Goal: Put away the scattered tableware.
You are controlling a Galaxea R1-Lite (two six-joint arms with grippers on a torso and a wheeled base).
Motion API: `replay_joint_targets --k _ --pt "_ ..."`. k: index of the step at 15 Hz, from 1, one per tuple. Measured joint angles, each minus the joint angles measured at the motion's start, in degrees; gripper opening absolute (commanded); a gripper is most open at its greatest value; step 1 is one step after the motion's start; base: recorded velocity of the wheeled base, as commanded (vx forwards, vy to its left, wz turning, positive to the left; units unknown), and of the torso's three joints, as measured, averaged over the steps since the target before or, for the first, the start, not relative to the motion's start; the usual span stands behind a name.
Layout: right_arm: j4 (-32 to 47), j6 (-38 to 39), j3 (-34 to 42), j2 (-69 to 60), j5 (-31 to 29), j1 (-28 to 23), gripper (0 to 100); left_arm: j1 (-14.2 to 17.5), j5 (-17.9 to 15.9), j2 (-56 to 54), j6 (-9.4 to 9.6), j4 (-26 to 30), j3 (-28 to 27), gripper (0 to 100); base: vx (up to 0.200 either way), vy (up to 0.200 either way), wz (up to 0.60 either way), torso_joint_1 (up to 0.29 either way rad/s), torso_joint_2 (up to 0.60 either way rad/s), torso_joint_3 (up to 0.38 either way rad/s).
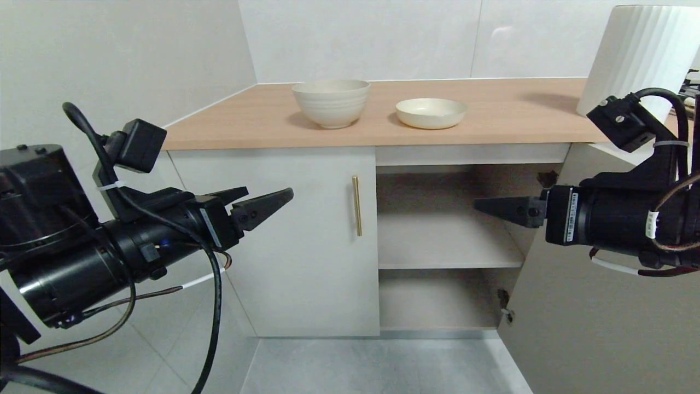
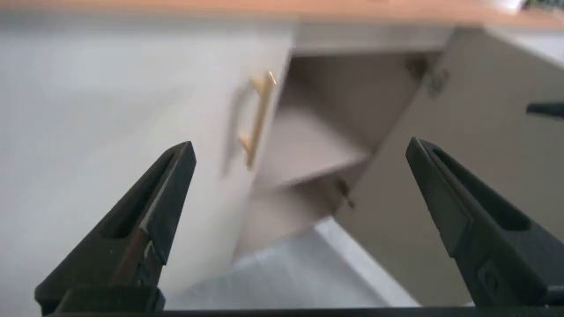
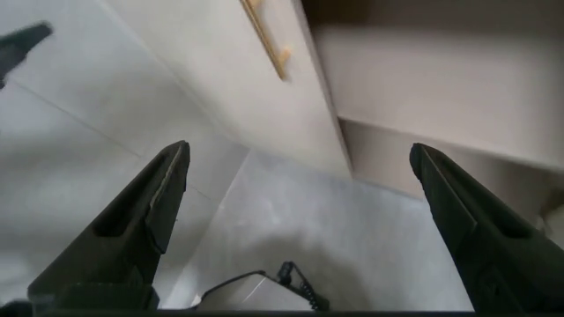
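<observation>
Two pieces of tableware sit on the wood-grain counter (image 1: 246, 123): a deep, ribbed cream bowl (image 1: 331, 103) and, near it, a shallow, smooth cream dish (image 1: 431, 113). Neither is stowed, so the job looks barely begun, though the cabinet's right door (image 1: 574, 306) stands open on a matte pale shelf (image 1: 443, 241). The left gripper (image 1: 268, 192) and right gripper (image 1: 492, 208) hang before the cabinet, below counter level, jaws spread wide, holding nothing. A slim brass handle (image 1: 356, 206) marks the closed left door (image 1: 295, 246).
</observation>
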Motion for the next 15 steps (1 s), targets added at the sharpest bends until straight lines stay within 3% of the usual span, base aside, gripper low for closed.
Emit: replay_joint_targets --k 6,15 --pt "-0.1 -0.3 1.5 -2.5 3.3 0.8 100 0.0 0.0 -0.4 -0.02 0.0 -0.1 100 0.200 0.000 0.00 0.002 0.00 0.004" --pt "-0.5 -0.9 3.0 -3.2 3.4 0.8 100 -0.3 -0.1 -1.9 -0.11 -0.1 0.2 100 0.000 0.000 0.00 0.000 0.00 0.000"
